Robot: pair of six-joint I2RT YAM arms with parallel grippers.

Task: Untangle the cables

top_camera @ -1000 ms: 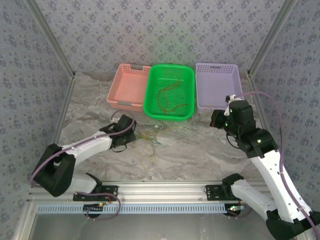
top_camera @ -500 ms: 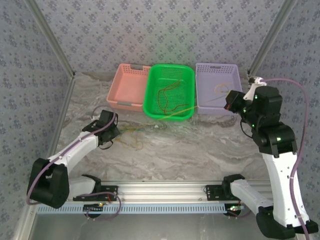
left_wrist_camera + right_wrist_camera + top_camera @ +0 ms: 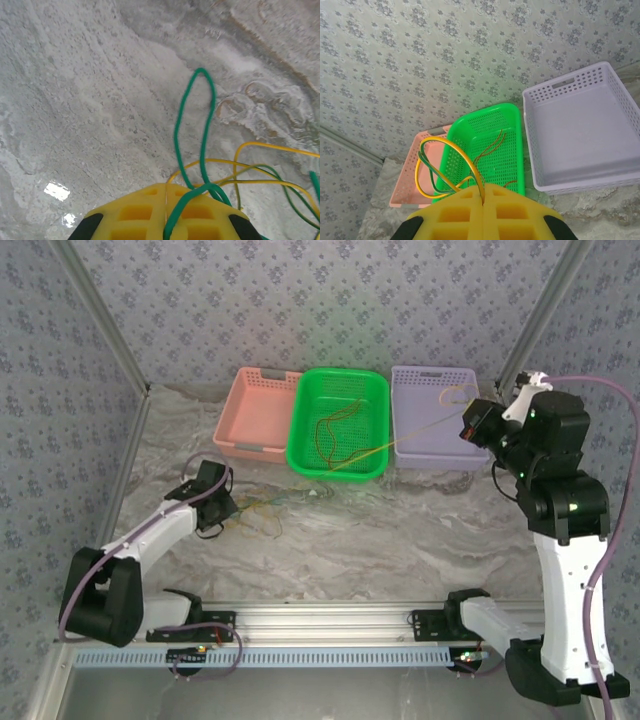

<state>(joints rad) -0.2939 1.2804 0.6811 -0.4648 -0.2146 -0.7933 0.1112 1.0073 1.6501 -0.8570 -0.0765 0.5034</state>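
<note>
One thin red-orange wire (image 3: 320,430) lies sorted in the green plastic basket (image 3: 338,373). Our left gripper (image 3: 166,192) is clamped on a thin green wire (image 3: 201,70), our right gripper (image 3: 483,192) on a yellow wire loop (image 3: 461,151), with a strand (image 3: 410,443) stretched between them. We judge the tangle (image 3: 262,508) beside the left gripper not yet separated.

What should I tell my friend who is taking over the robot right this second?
Left gripper: shut on the green cable, low over the table.
Right gripper: shut on the yellow cable, raised beside the purple basket.
Cables: the yellow one is stretched between the two arms, across the front of the green basket. Yellow and green strands are tangled near the left gripper. A red-orange cable lies in the green basket.
Done: one cable sorted, it seems.
Left: pull yellow and green apart.
</note>
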